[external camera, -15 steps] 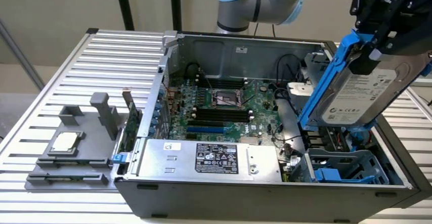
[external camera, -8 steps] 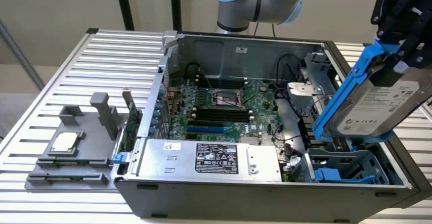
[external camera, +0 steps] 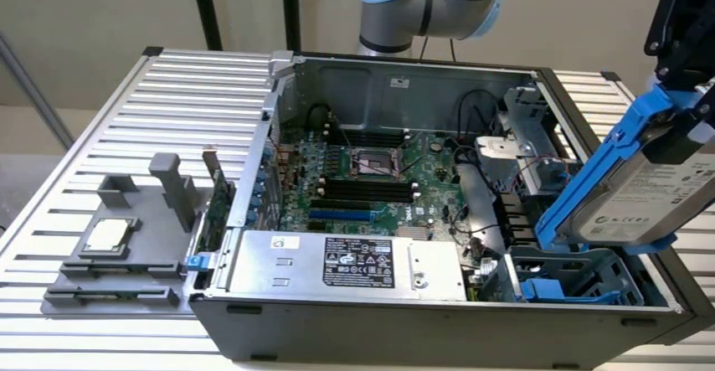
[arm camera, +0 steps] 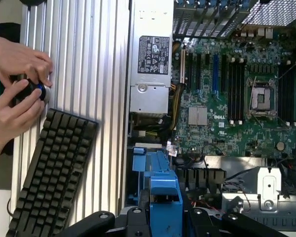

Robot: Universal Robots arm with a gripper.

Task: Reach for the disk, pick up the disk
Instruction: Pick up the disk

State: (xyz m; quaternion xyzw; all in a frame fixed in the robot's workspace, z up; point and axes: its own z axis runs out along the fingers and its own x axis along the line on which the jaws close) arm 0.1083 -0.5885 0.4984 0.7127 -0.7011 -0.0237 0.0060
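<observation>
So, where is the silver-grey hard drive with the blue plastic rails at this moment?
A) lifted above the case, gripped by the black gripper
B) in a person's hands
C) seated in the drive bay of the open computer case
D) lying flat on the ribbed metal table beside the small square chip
A: in the exterior view the silver-grey hard drive with blue rails hangs tilted above the open computer case, clamped by the black gripper at its upper end.

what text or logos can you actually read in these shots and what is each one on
"DELL": white print on the motherboard, beside the square silver heatsink.
Black label on the power supply: marks and print too small to read.
White label on the disk held up in the gripper: too blurred to read.
Keyboard keys: no legible legends.
</observation>
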